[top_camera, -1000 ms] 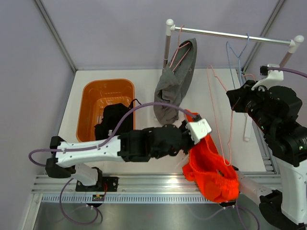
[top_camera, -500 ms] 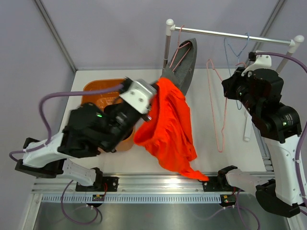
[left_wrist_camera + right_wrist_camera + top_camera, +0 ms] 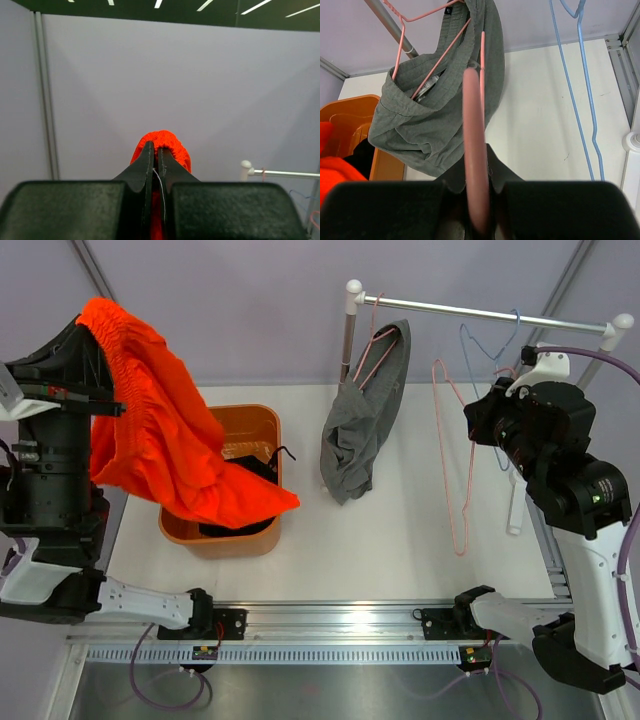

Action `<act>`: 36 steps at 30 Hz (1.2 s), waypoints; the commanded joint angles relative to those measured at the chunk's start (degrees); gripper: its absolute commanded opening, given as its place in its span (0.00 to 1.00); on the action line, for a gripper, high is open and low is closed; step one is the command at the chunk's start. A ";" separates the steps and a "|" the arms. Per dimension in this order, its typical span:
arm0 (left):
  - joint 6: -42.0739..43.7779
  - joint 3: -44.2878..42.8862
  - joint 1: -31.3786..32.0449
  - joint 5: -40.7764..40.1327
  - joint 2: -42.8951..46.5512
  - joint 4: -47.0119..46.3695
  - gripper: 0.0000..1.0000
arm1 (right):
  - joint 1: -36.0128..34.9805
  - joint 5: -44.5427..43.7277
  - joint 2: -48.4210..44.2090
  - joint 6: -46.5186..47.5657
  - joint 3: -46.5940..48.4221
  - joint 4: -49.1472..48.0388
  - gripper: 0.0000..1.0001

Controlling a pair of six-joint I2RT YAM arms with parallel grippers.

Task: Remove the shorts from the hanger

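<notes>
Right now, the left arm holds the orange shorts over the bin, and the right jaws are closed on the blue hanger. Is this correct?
Not fully. The right jaws are closed on the empty pink hanger, not the blue hanger, which hangs untouched on the rail; the right wrist view shows it. The rest stands: the left arm holds the orange shorts over the bin.

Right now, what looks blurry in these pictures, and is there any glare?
Right wrist view: the thin pink wire hanger, pinched in the right end effector, is a soft blur up close; the limp grey fabric shorts behind are sharp. Left wrist view: the left end effector is dim, the bright orange fabric shorts crisp. Top view: even light, no glare.
</notes>
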State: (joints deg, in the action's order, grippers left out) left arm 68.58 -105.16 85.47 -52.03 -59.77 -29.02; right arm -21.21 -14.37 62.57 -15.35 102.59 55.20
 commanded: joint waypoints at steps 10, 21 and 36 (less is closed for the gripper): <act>-40.77 9.80 -31.13 14.46 -1.40 35.11 0.00 | -0.32 0.31 -1.48 -0.29 -1.33 -2.47 0.00; -76.70 5.93 -69.10 40.85 -12.21 51.86 0.00 | -0.32 0.48 -1.92 0.41 -2.04 -0.62 0.00; -105.82 51.68 -79.58 50.80 -8.34 39.93 0.00 | -0.32 0.66 -2.10 -0.38 -5.55 -2.20 0.00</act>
State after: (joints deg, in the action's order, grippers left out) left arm -28.18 -61.30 5.89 -5.28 -67.11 18.48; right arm -21.21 -13.98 60.75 -15.44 97.32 55.55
